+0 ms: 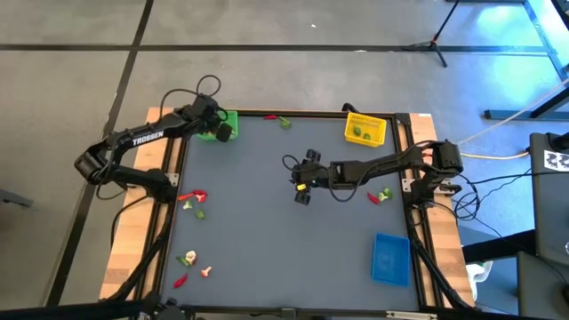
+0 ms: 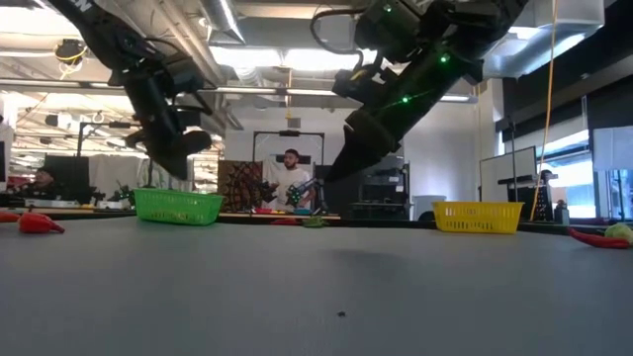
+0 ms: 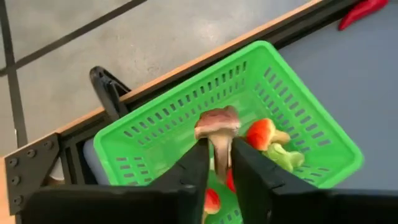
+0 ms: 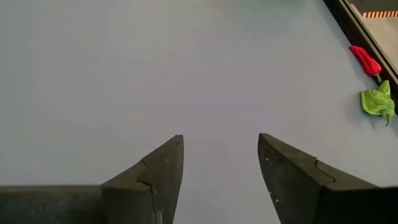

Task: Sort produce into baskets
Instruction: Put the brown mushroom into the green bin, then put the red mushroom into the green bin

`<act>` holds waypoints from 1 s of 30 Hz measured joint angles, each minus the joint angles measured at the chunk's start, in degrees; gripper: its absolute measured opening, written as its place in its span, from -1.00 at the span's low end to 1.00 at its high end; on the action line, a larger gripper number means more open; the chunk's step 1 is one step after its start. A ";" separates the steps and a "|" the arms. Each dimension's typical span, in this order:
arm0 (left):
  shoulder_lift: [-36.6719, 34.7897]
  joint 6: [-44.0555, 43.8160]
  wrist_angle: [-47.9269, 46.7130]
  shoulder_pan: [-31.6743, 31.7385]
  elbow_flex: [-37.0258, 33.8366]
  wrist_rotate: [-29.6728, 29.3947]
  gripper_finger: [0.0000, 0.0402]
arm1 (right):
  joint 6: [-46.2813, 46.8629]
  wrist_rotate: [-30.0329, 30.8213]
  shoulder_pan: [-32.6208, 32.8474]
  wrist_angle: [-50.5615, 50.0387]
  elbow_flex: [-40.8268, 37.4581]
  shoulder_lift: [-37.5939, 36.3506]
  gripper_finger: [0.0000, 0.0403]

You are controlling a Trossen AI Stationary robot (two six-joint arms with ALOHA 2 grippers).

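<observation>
A: Green basket (image 1: 222,124), high view: the left arm covers most of it, contents unreadable.
B: Left wrist view: the mushroom piece's (image 3: 217,127) stem shows between the fingers. Clamped or loose, no telling. Red pieces beneath it in the basket are partly covered.
A: Yellow basket (image 1: 365,129): green bits inside, too small to name.
B: Blue basket (image 1: 390,259): looks empty from above.

Bright ceiling lights (image 2: 297,57) glare; nearest table surface (image 2: 316,297) blurs softly.
</observation>
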 joint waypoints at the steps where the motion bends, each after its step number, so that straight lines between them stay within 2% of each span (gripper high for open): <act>1: 0.00 -0.04 -0.26 0.28 0.02 0.00 -0.58 | -0.03 0.00 0.00 -0.01 0.00 0.00 0.02; 6: -0.02 -0.21 -2.78 0.42 0.16 1.33 -0.26 | -1.26 0.00 0.00 -0.07 0.00 0.00 0.02; 10: -0.04 -0.35 -6.51 -0.73 2.19 2.28 -0.13 | -1.79 0.00 0.00 -0.10 0.00 0.02 0.02; 20: -4.74 -2.74 -14.76 -12.00 7.23 3.61 -0.08 | -1.79 -0.02 0.13 -0.37 0.00 0.02 0.02; 30: -11.72 -13.12 -24.17 -28.75 7.28 3.61 -0.08 | -2.89 -0.02 0.13 -0.34 0.02 0.02 0.02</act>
